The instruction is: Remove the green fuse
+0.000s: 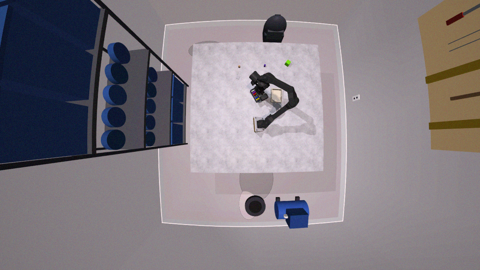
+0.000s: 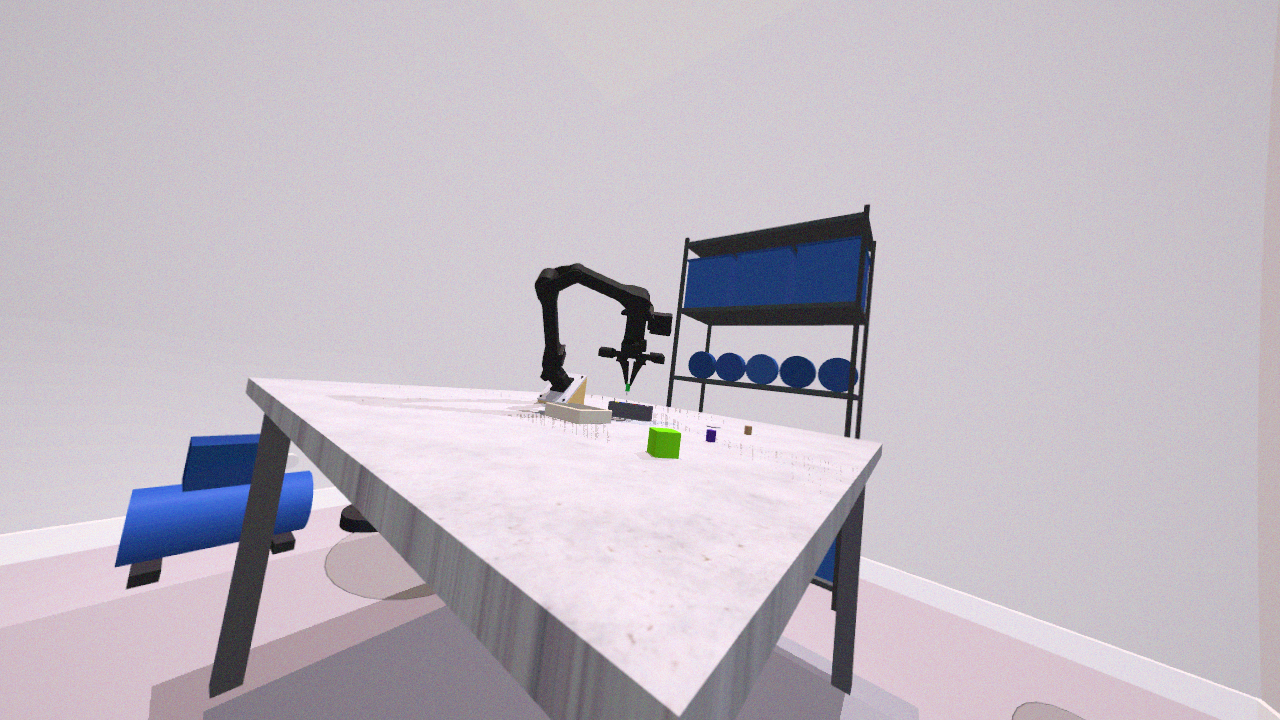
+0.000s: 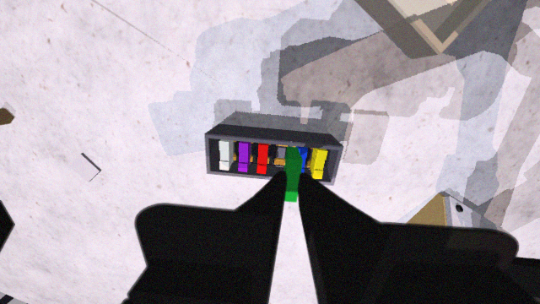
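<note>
My gripper [image 2: 628, 384] [image 3: 291, 178] is shut on the green fuse [image 2: 627, 388] [image 3: 293, 162], which hangs upright above the fuse block [image 1: 253, 96] [image 2: 630, 411] [image 3: 274, 133]. The exterior view shows a gap between fuse and block. In the wrist view the fuse partly covers the blue fuse [image 3: 304, 158]. An empty slot [image 3: 280, 157] shows beside the red fuse [image 3: 262, 158]. The white fuse [image 3: 224, 154], purple fuse [image 3: 244, 156] and yellow fuse [image 3: 319, 162] sit in the block. The beige tray [image 1: 275, 102] [image 2: 572, 413] [image 3: 390, 29] is beside the block. The arm hides the fuse in the top view.
A bright green cube [image 1: 287, 63] [image 2: 663, 443], a small purple cube [image 1: 264, 65] [image 2: 710, 436] and a small brown cube [image 1: 239, 66] [image 2: 748, 429] stand on the table [image 1: 218, 134] [image 2: 537, 483]. A shelf rack stands beyond the table's edge.
</note>
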Tool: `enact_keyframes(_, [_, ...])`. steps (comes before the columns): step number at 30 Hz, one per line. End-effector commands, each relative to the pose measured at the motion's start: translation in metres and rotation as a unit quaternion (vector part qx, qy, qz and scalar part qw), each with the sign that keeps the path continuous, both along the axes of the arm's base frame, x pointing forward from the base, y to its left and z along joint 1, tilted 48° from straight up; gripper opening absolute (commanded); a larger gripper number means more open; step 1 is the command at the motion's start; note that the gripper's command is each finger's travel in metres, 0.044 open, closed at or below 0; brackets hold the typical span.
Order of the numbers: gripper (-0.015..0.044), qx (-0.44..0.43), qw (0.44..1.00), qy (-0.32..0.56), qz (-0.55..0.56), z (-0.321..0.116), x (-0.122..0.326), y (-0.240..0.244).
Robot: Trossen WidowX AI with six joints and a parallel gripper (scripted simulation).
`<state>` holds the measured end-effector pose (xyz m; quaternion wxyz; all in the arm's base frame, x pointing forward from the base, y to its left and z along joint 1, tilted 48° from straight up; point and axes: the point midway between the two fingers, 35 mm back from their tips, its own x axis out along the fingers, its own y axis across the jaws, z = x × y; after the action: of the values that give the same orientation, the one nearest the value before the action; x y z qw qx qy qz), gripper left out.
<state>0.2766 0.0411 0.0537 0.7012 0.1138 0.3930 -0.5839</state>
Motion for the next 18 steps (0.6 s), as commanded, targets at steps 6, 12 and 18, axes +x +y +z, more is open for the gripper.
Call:
enact_keyframes(6, [0.0,0.008,1.0,-0.007,0.002,0.055,0.012,-0.046])
enact_keyframes(12, [0.0,0.006,1.0,-0.008,0.002,0.09,0.009,-0.079])
enact_keyframes(18, [0.0,-0.001,1.0,-0.008,0.0,0.123,-0.003,-0.111])
